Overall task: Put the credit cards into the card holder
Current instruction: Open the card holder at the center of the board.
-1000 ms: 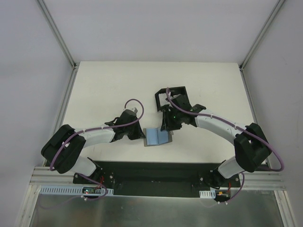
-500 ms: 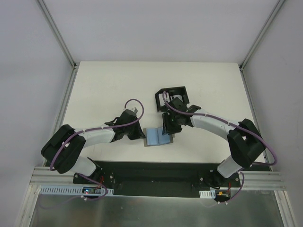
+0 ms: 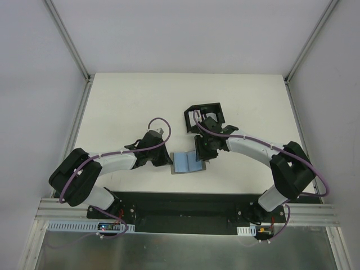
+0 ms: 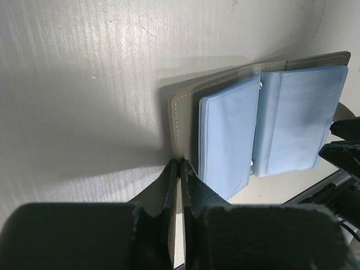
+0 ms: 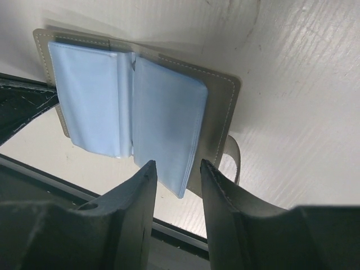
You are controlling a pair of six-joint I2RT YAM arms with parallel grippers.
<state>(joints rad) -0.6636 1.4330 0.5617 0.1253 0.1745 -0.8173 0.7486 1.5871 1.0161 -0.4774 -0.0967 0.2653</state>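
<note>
Top external view: the card holder [image 3: 185, 163] lies open on the white table [image 3: 124, 101], pale blue inside facing up, close to the near edge; the left gripper [image 3: 167, 160] meets it at its 9 o'clock side, the right gripper [image 3: 201, 155] at its 2 o'clock corner; a black tray [image 3: 203, 106] stands at 1 o'clock from the holder, and the right wrist covers the tray's near part; pale patches inside the tray are too small to name, so I cannot tell whether credit cards lie there.

Left wrist view: the fingers [image 4: 190, 191] are clenched on the edge of the grey cover at 6 o'clock of the frame, a thin pale strip pinched between them; the right gripper's dark tips are cut off at 3 o'clock.

Right wrist view: the jaws stand apart, released, astride the lower corner of one blue sleeve [image 5: 166, 118], a gap showing on either side; the closing tab [image 5: 233, 153] pokes out at the holder's 4 o'clock, partly behind a finger.
</note>
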